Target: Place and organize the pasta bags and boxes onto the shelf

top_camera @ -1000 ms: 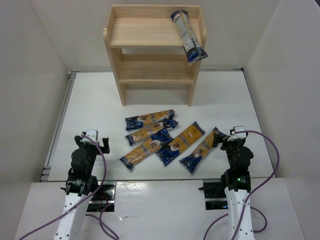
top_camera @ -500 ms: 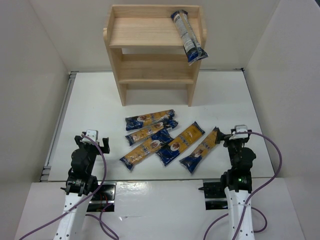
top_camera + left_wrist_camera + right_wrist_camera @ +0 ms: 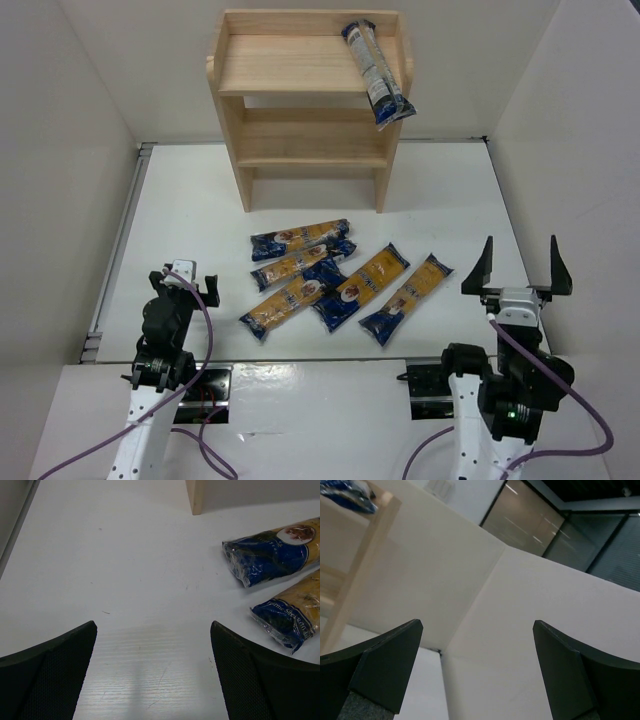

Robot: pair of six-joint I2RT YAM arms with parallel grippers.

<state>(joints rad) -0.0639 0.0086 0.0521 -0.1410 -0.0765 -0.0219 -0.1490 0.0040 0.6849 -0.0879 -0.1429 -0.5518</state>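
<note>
Pasta packets (image 3: pixel 362 287), five of them, lie flat in a loose cluster on the white worktop (image 3: pixel 200 200), in front of the shelf (image 3: pixel 290 70) and between the two arms. The rearmost packet (image 3: pixel 299 238) runs almost straight across, its right end slightly farther back. The other four slant, each long axis running from near-left to far-right, and the rightmost packet (image 3: pixel 407 299) lies nearest the right arm. A sixth packet (image 3: pixel 375 72) sits on the shelf's top tier at the right side, its long axis running back to front. Its front end hangs over the low front rim at the right corner and tips down.

The left tool (image 3: pixel 183 278) rests low near the worktop's left side, spread wide and empty. Its wrist camera shows the dark blue ends of two packets to the right, clear of its fingers (image 3: pixel 55 670).

The right tool (image 3: pixel 516 272) stands raised and points upward, also spread wide with nothing between its fingers (image 3: pixel 375 665). Its own camera sees walls, windows, one side of the shelf and an end of the packet on its top tier.
</note>
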